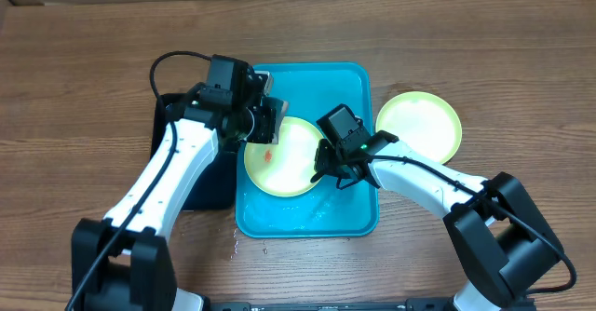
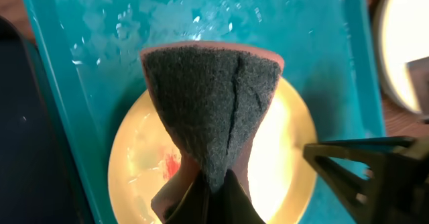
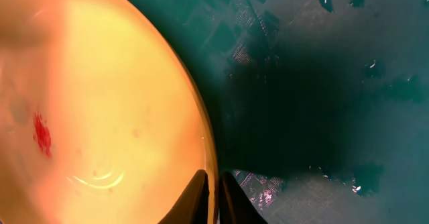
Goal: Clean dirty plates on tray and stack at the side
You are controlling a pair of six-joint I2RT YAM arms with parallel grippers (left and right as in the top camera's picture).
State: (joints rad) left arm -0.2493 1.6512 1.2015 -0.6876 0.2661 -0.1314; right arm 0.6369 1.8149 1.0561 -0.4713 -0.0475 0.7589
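Observation:
A light green plate [image 1: 289,162] with a red smear lies on the wet turquoise tray [image 1: 317,83]. My left gripper [image 1: 264,122] is shut on a dark grey sponge [image 2: 211,110] with a pinkish backing, held well above the plate's [image 2: 288,150] far left part. My right gripper [image 1: 331,171] is shut on the plate's right rim; in the right wrist view the rim [image 3: 211,163] runs between the fingertips of the right gripper [image 3: 214,197], and the smear [image 3: 41,133] shows on the plate's left. A second light green plate [image 1: 419,125] rests on the table right of the tray.
A narrow black tray [image 1: 212,185] lies against the turquoise tray's left side, under my left arm. Water drops cover the tray floor [image 3: 322,83], and a few lie on the wooden table by its front left corner [image 1: 244,248].

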